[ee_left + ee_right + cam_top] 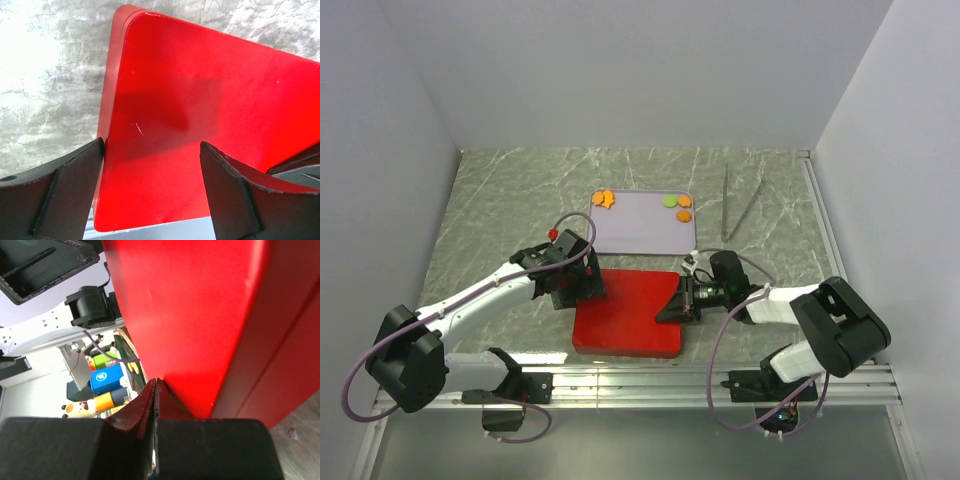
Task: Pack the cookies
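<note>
Showing the cookies (670,200) as small flat pieces, all lying on a pale lilac tray (640,228) at the far middle of the grey veined table (500,220). One green disc (670,200) and two orange discs (685,215) sit close together in the tray's far right corner. Irregular orange pieces (604,198) huddle in its far left corner. The rest of the tray is bare.

A glossy red box (625,320) with rounded corners lies just in front of the tray, and no cookie rests on it.

The left gripper (150,185) is spread wide at the box's left edge. One finger (60,190) sits against the outer side, the other (240,195) over the red top, and neither clamps anything.

The right gripper (156,390) sits at the box's right edge with its fingers pressed fully together. They do not nip the red rim.

Thin metal tongs (740,205) lie to the right of the tray, their near end close to the right arm.
</note>
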### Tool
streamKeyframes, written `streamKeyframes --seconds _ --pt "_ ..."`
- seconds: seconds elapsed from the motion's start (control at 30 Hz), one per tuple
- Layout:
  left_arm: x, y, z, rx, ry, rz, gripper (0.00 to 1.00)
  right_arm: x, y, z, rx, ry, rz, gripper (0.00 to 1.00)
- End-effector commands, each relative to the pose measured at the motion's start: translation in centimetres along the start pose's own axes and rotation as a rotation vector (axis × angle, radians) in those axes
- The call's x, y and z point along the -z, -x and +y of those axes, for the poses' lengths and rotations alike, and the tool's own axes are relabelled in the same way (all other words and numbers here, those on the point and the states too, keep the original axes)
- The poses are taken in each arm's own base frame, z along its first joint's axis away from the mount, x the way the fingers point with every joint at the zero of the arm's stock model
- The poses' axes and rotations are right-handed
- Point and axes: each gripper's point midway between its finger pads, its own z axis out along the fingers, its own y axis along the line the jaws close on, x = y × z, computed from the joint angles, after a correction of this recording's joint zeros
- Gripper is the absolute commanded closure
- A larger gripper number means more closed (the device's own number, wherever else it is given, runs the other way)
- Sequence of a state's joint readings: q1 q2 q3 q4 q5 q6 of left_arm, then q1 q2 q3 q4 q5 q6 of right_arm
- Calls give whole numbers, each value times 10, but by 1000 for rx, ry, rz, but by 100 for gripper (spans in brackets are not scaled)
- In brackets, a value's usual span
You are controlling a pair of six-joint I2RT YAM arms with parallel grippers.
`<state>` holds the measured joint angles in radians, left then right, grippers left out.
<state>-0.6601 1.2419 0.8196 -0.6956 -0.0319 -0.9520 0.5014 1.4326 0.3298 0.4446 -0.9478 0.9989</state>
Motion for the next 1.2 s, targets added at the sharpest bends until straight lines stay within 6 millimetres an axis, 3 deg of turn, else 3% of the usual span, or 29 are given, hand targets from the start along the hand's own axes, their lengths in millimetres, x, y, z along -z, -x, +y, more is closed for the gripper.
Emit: streamKeyframes --seconds 0.0,0.5,0.8,1.17 --pt "9 14 -24 -13 -74 -47 17 -3 -1 -39 -48 -133 -40 100" --pt "11 17 -15 -15 -45 -75 13 4 17 -19 41 -205 -67 100" --pt "15 23 -6 -19 -19 -105 10 14 31 15 128 -212 -89 100" --pt "35 59 19 33 -4 -190 8 26 45 69 236 -170 -117 100"
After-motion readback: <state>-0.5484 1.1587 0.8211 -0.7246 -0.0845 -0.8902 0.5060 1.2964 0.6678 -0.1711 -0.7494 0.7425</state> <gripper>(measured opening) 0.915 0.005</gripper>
